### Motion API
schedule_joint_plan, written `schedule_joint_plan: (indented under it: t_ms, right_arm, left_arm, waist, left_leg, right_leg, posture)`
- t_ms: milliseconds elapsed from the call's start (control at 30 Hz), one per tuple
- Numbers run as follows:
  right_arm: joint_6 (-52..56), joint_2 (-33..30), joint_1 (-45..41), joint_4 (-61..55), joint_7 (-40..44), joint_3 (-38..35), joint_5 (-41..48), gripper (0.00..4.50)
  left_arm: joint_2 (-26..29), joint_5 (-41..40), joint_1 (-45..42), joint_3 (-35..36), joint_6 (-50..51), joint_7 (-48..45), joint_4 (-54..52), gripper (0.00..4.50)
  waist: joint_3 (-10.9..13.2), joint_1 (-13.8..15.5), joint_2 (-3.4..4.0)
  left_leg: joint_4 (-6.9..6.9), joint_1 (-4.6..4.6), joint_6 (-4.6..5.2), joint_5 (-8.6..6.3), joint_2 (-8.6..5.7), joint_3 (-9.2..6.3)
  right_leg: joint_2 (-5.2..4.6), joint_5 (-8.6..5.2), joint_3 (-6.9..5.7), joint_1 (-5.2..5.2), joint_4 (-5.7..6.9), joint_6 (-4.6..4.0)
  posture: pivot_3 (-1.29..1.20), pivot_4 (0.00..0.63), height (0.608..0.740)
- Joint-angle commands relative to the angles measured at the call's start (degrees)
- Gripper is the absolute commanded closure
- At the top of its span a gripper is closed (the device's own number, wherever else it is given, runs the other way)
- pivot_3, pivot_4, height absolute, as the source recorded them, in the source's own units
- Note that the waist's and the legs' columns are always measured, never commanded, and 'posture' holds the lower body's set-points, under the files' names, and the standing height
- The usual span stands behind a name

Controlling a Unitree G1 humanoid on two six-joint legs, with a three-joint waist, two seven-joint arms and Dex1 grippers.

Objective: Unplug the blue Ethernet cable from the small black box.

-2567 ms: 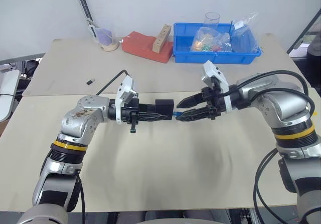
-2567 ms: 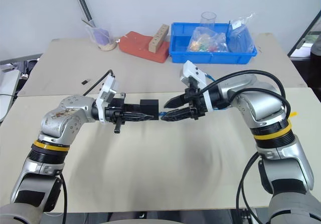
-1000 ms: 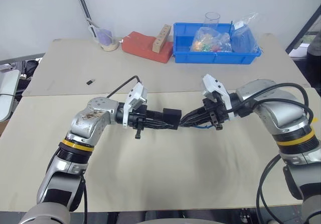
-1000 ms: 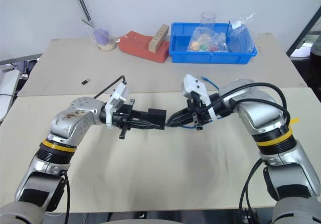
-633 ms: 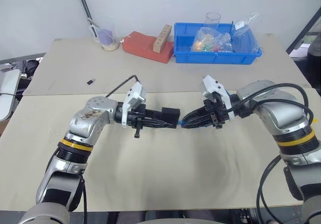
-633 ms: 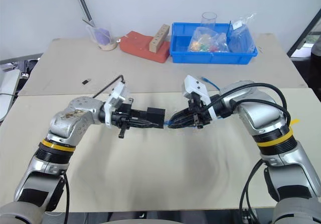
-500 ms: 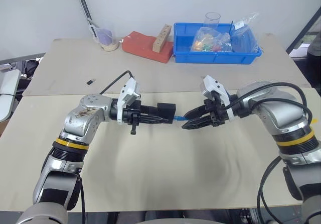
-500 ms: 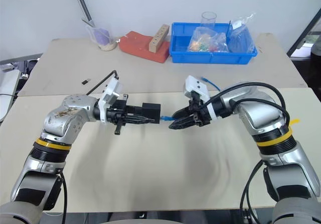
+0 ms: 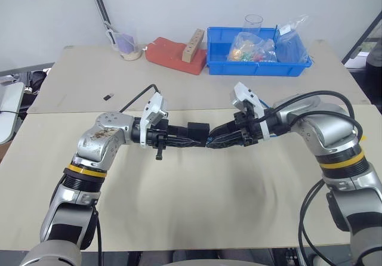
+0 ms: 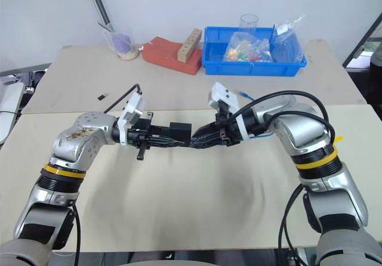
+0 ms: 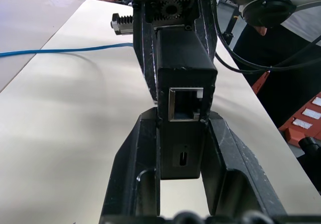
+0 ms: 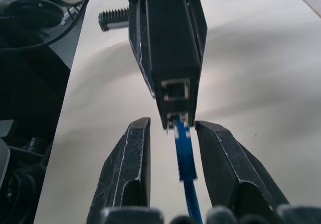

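- Black and small, the matte squarish box is up in the air over the beige bench, pinched tight in the left gripper.
- One port on the small black box is empty, and the thin bright-blue Ethernet cable is plugged into the port below it.
- In the right wrist view, the right gripper has its two black fingers partly apart, one on each side of the blue cable just behind the clear plug, and not squeezing it.
- The rest of the blue cable trails back along the bench behind the right arm.

What could go wrong:
- If the right gripper closes on the soft cord and not on the plug, the cord may slide through the fingers and the plug will not come out.
- I think the plug has a little catch. If nothing presses it, a hard pull could tear the cord or break the plug.
- A strong tug could drag the box out of the left gripper, because only two fingers hold it, and it would drop on the bench.
- If the right gripper pulls sideways, not straight back, the plug could jam in the port.
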Motion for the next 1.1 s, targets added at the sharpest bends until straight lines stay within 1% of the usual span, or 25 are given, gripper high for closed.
schedule_joint_plan:
  t_ms: [33, 767, 800, 900, 933, 1100]
  right_arm:
    - [-1.4, -0.1, -1.1, -0.4, 0.8, -0.4, -0.1, 2.86]
    - [-4.3, -0.5, -1.3, 2.2, 3.3, 0.5, -3.1, 2.86]
    - [-4.3, -0.2, -1.4, 2.5, 3.2, 0.3, -3.1, 3.40]
    - [-4.5, -0.1, -1.7, 2.7, 3.5, 0.4, -3.3, 4.40]
    - [-4.5, -0.1, -1.7, 2.8, 3.7, 0.5, -3.3, 4.47]
    - [-4.5, 0.0, -2.2, 2.8, 4.5, 0.7, -3.3, 4.47]
  left_arm:
    - [0.1, 0.0, -1.5, 0.7, -1.2, -0.4, -1.1, 3.93]
    - [0.0, 0.0, -1.0, 0.5, -1.3, -0.3, -1.7, 3.93]
    - [0.0, 0.0, -1.0, 0.5, -1.3, -0.3, -1.7, 3.93]
    - [-0.1, -0.1, -0.9, 0.4, -1.2, -0.4, -1.9, 3.93]
    - [-0.1, -0.1, -0.9, 0.3, -1.2, -0.4, -2.0, 3.93]
    - [-0.2, -0.1, -0.8, 0.1, -1.2, -0.5, -2.3, 3.93]
  waist:
    - [0.0, 0.0, 0.00]
    - [0.0, 0.0, 0.00]
    - [0.0, 0.0, 0.00]
    - [0.0, 0.0, 0.00]
    - [0.0, 0.0, 0.00]
    - [0.0, 0.0, 0.00]
  left_leg:
    - [0.00, 0.01, 0.00, 0.00, 0.00, 0.00]
    - [0.00, 0.00, 0.00, 0.00, 0.00, -0.02]
    - [0.00, 0.00, 0.00, 0.00, 0.00, -0.02]
    - [0.00, 0.00, 0.00, 0.00, 0.00, -0.01]
    - [0.00, 0.00, 0.00, 0.00, 0.00, -0.01]
    - [0.00, 0.00, 0.00, 0.00, 0.00, -0.02]
  right_leg:
    - [0.00, 0.00, -0.01, 0.00, 0.00, 0.00]
    - [0.01, 0.00, -0.02, 0.00, 0.01, 0.00]
    - [0.00, 0.00, -0.02, 0.00, 0.01, 0.00]
    - [0.00, 0.00, -0.02, 0.00, 0.01, 0.00]
    - [0.01, 0.00, -0.02, 0.00, 0.01, 0.00]
    - [0.01, 0.00, -0.02, 0.00, 0.01, 0.00]
  posture:
    - [0.00, 0.150, 0.740]
    - [0.00, 0.150, 0.740]
    - [0.00, 0.150, 0.740]
    - [0.00, 0.150, 0.740]
    - [0.00, 0.150, 0.740]
    - [0.00, 0.150, 0.740]
